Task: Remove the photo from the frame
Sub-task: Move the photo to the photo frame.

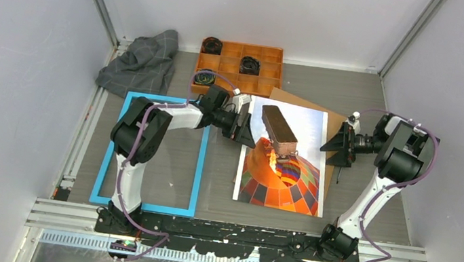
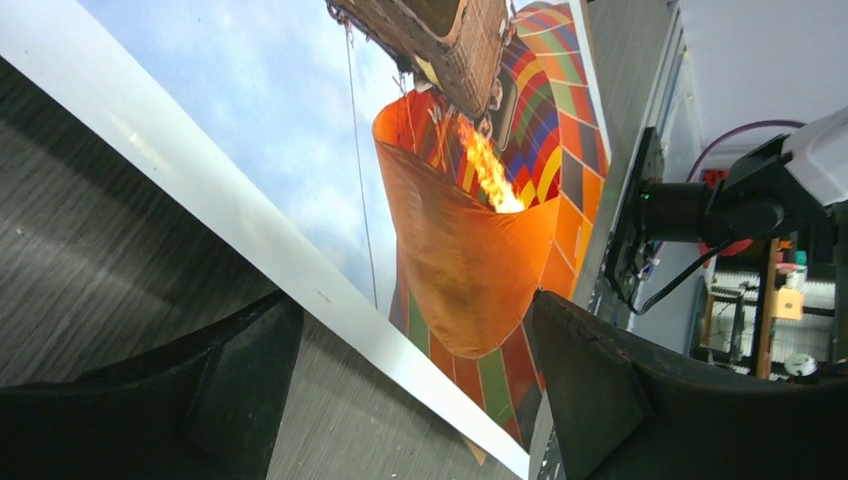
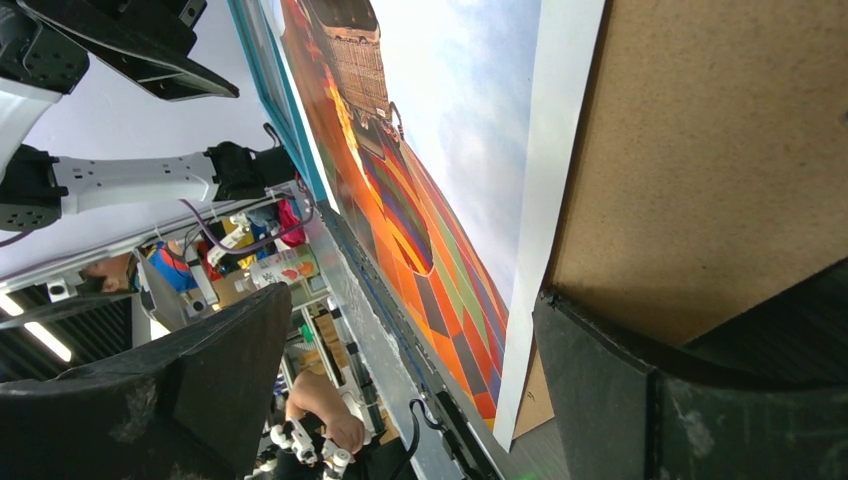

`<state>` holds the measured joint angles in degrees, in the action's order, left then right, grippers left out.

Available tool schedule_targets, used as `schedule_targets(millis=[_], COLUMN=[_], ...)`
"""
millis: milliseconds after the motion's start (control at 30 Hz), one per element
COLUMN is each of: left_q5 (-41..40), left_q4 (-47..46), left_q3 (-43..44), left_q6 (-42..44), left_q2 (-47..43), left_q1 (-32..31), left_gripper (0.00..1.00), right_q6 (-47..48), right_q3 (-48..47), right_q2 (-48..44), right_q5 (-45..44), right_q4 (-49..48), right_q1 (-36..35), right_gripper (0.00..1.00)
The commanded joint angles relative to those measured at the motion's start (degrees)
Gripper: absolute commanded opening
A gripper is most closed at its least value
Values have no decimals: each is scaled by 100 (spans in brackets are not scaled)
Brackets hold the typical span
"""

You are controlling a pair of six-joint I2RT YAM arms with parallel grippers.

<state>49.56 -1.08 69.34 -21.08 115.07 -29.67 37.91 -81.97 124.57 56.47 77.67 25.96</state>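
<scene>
The photo, an orange checkered hot-air balloon on pale sky, lies flat at mid-table on the plain brown backing board. The frame, a bright blue border with nothing in it, lies flat to its left. My left gripper is open and empty at the photo's left edge. In the left wrist view the photo shows between my spread fingers. My right gripper is open and empty at the photo's right edge, over the board. The right wrist view shows the photo, the board and the frame's edge.
An orange compartment tray holding a few dark round parts stands at the back, just behind the left gripper. A crumpled grey cloth lies at the back left. Walls close in both sides.
</scene>
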Motion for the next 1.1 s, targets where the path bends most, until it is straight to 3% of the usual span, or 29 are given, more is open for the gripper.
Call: schedule_targets(millis=[0,733,867,1067], left_q5=[251,228,443,298], left_q4=[-396,-398,-891,-895], left_q3=[176,213,178,236], left_q6=[-227,-418,-904,-990], left_q2=[-237,-750,-476,-206], left_q1=[49,58,54,32], left_gripper=[84,80,76,64], right_q6=[-21,6,7,23], right_q3=[-95,-78,-73,-56], right_q2=[143,99,85,40], right_q5=[-86,-66,-74,-75], right_q4=[-199,-200,-199,-191], right_q1=[-83,-156,-170,-194], right_gripper=[95,95,95,95])
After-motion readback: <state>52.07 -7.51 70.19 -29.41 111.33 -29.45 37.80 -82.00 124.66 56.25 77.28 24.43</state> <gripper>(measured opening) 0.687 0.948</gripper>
